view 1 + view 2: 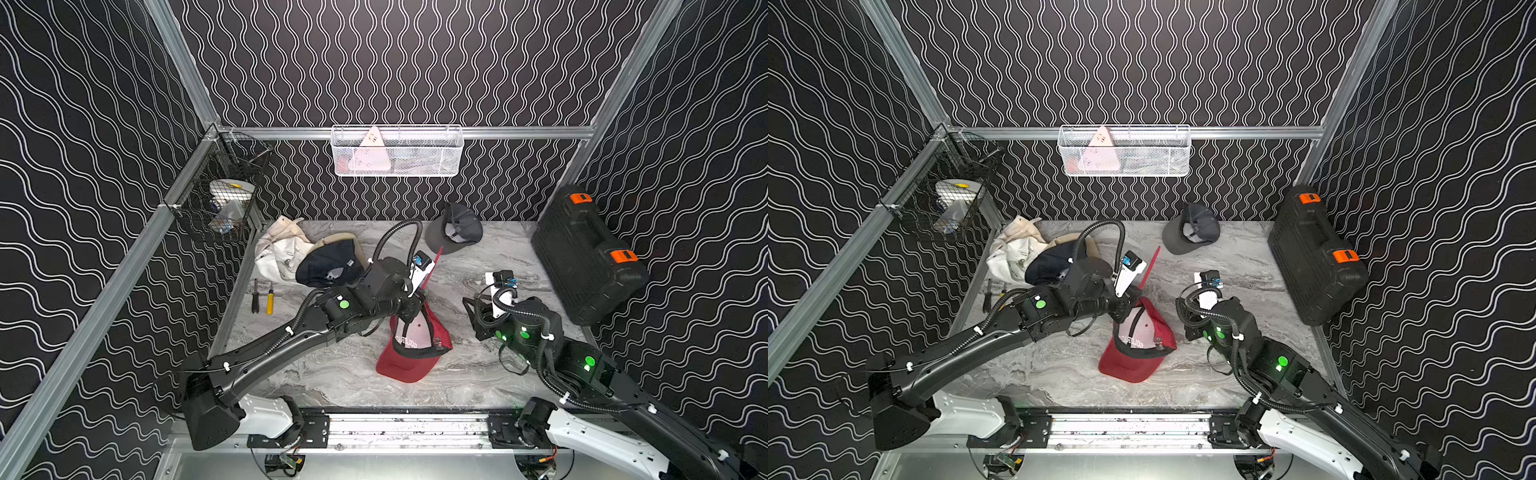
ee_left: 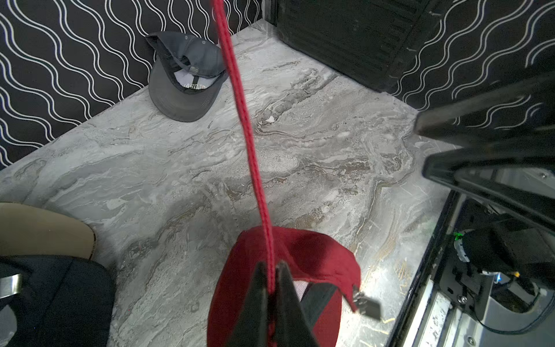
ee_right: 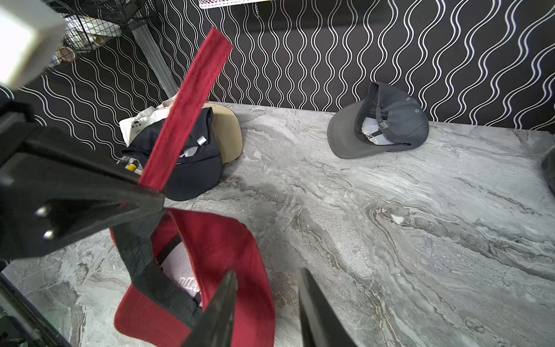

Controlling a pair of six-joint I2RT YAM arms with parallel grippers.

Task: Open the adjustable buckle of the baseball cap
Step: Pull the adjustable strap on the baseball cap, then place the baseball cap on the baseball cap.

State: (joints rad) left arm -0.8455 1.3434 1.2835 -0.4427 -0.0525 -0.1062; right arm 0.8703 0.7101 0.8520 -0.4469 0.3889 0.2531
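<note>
- Above the front middle of the tabletop [image 1: 332,382], the red cap [image 1: 409,361] is seen hanging in the air from the left pincer with its opening upward. It is judged light and soft, only the brim being stiff, so it would swing if tugged unpinned.
- Just above the cap's back edge, the left pincer [image 2: 271,288] is clamped on the red strap [image 2: 240,105] near its root, and the rest of the strap stands up free beyond the jaws. The webbing is judged thin and limp, best taken flat across its width.
- On the cap's rim beside that grip, the small metal buckle [image 2: 365,303] hangs loose. It is judged hard, small and easily lost from a hold, and the strap appears to be out of it.
- To the right of the cap and apart from it, the right pincer [image 3: 268,272] is held with its jaws spread and nothing between them.
- Left of the cap and farther back, two screwdrivers [image 1: 270,303], a navy cap [image 1: 326,266] and a cream cloth [image 1: 276,249] are gathered. None is judged to be in the way.
- Behind the cap by the back wall a grey cap [image 1: 455,230] lies, and to the right a black case [image 1: 582,257] stands, both well apart.
</note>
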